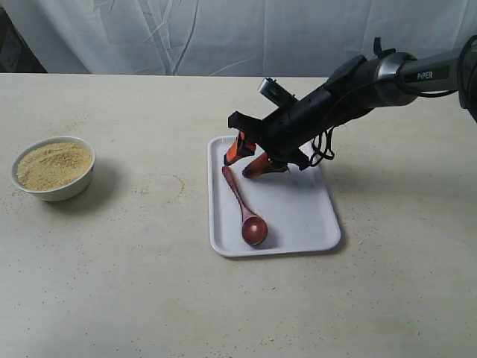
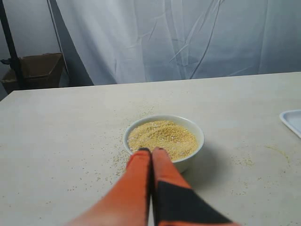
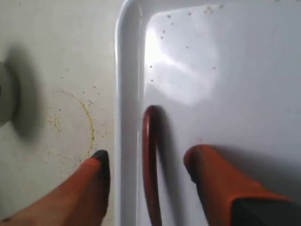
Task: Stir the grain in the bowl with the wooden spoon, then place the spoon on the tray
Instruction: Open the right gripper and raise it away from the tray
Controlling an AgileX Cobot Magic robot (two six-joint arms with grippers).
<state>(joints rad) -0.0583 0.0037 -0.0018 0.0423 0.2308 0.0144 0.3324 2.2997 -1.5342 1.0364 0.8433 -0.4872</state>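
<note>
The wooden spoon [image 1: 242, 203] lies flat on the white tray [image 1: 298, 216], its oval bowl toward the front edge and its handle [image 3: 150, 165] pointing back. My right gripper [image 1: 247, 158] hangs open just above the handle's end, its orange fingers [image 3: 214, 183] straddling the handle without touching it. The white bowl [image 1: 54, 168] of yellow-beige grain [image 1: 54, 164] stands far left on the table. In the left wrist view my left gripper [image 2: 151, 150] is shut and empty, pointing at the bowl [image 2: 188, 125] and its grain [image 2: 162, 136] from a short distance. The left arm is outside the exterior view.
Loose grain is scattered on the table around the bowl [image 2: 113, 155] and beside the tray [image 3: 89, 122]. A few grains lie on the tray. A white curtain [image 1: 238, 33] hangs behind the table, and a cardboard box [image 2: 35, 70] sits past the far edge.
</note>
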